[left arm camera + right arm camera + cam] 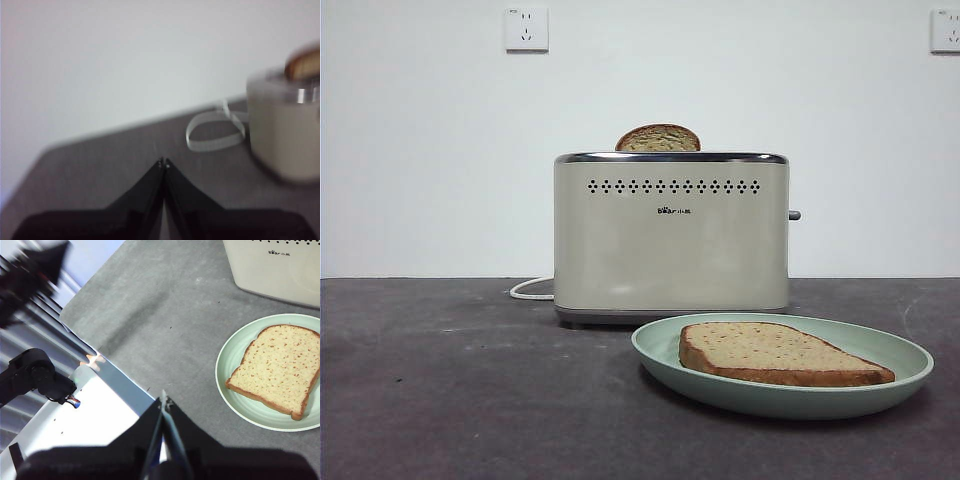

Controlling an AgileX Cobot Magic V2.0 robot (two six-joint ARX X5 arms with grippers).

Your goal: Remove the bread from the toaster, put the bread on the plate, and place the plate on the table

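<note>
The bread (pixel 775 355) lies flat on the pale green plate (pixel 660 345), which rests on the table (pixel 470 390) in front of the cream toaster (pixel 670 235). A second slice (pixel 658 139) pokes out of the toaster's slot. The right wrist view looks down on the bread (pixel 277 370), plate (pixel 225 365) and toaster (pixel 275 265); my right gripper (pixel 163 401) is shut and empty, above the table's edge and well away from the plate. My left gripper (pixel 164 161) is shut and empty too, off to the side of the toaster (pixel 285 130).
A white cord (pixel 215 132) (pixel 530 290) loops on the table behind the toaster. The table's edge (pixel 100 357) runs close to my right gripper, with black arm hardware (pixel 35 375) beyond it. Two wall sockets (pixel 526 29) sit high on the white wall.
</note>
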